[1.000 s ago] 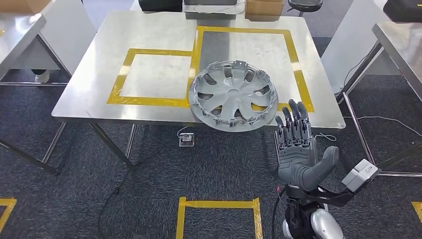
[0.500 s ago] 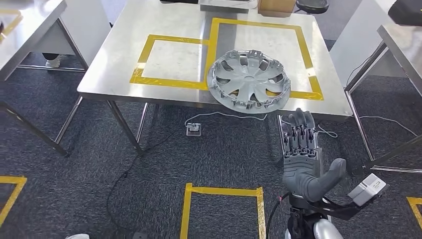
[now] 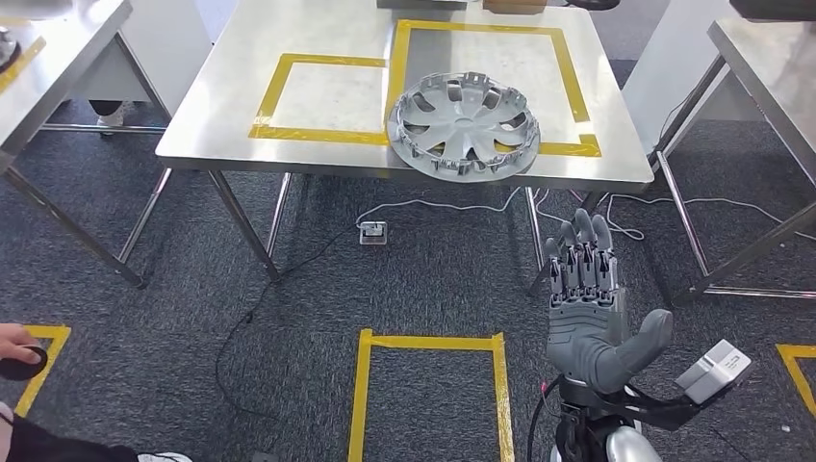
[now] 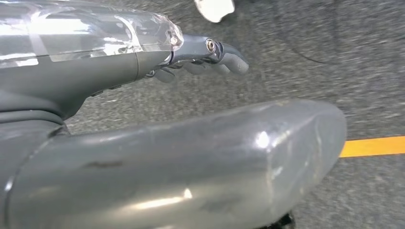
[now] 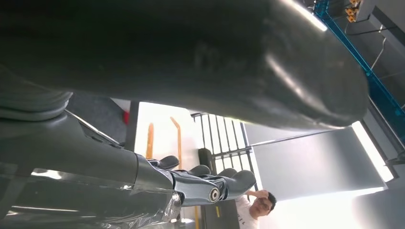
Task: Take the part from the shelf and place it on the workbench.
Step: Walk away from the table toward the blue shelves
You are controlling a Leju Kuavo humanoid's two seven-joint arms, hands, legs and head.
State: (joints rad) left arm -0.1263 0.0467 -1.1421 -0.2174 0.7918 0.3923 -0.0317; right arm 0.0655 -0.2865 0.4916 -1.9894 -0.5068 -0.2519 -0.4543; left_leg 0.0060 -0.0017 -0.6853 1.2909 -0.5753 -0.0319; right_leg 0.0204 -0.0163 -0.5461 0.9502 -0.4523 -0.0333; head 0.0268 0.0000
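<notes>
One part, the hubcap (image 3: 464,126), already lies on the bench (image 3: 241,106) at its near edge; your right hand (image 3: 589,313) hangs wide and empty, so nothing seems left.

The left hand (image 4: 200,55) holds nothing, fingers slightly curled.

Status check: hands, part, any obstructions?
Right robot hand open, empty, palm up, short of the workbench. Left robot hand empty, over floor. Hubcap on workbench, overhanging front edge. Nothing in the way.
</notes>
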